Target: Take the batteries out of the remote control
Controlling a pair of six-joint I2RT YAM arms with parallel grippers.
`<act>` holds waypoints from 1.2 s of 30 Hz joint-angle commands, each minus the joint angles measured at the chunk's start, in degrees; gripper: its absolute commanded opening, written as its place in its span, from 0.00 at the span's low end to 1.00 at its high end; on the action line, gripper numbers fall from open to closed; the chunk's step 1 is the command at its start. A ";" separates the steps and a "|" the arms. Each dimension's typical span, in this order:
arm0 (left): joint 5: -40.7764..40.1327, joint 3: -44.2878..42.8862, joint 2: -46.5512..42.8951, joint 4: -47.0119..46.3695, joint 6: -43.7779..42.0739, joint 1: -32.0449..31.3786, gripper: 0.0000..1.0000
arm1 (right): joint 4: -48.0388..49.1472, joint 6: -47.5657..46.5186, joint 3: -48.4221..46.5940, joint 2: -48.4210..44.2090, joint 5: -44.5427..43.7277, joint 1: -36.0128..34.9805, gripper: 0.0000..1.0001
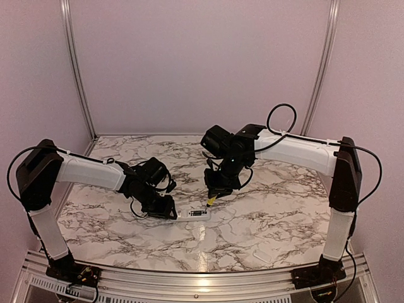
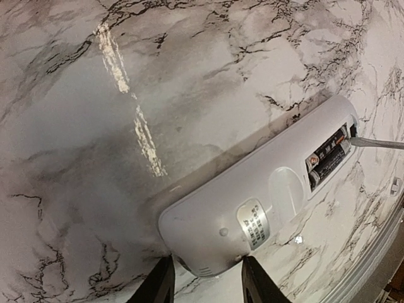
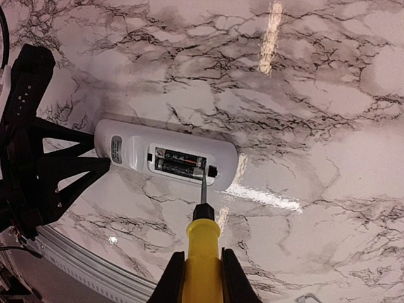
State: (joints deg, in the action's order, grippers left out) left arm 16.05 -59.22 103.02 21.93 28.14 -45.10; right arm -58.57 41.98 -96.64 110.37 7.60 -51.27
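Observation:
The white remote control (image 1: pixel 193 214) lies on the marble table with its back up and its compartment open. Two dark batteries (image 3: pixel 180 162) sit side by side in the recess; they also show in the left wrist view (image 2: pixel 328 159). My left gripper (image 2: pixel 206 279) is partly open around the remote's (image 2: pixel 240 214) end, one finger at each side. My right gripper (image 3: pixel 202 278) is shut on a yellow-handled screwdriver (image 3: pixel 202 249). The screwdriver's metal tip (image 3: pixel 203 186) touches the right end of the nearer battery. In the top view the screwdriver (image 1: pixel 211 201) points down at the remote.
A small flat white piece (image 1: pixel 262 255) lies near the table's front edge on the right. The metal rail (image 1: pixel 202 278) runs along the front. The left arm's black gripper body (image 3: pixel 25 158) stands just left of the remote (image 3: pixel 165 159).

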 commanded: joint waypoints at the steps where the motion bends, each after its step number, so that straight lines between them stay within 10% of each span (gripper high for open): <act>1: 0.37 -1.18 1.12 1.82 0.51 0.24 0.38 | -0.24 0.87 0.39 0.81 0.62 -0.94 0.00; 36: 1.35 -0.63 1.40 1.49 1.56 0.02 0.35 | 4.78 1.86 4.12 -0.70 -0.59 -2.00 0.00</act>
State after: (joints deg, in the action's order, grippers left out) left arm 17.04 -59.31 103.13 22.61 29.52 -45.10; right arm -57.32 43.70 -94.96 109.97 7.14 -52.23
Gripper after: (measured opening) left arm 0.352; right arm 0.156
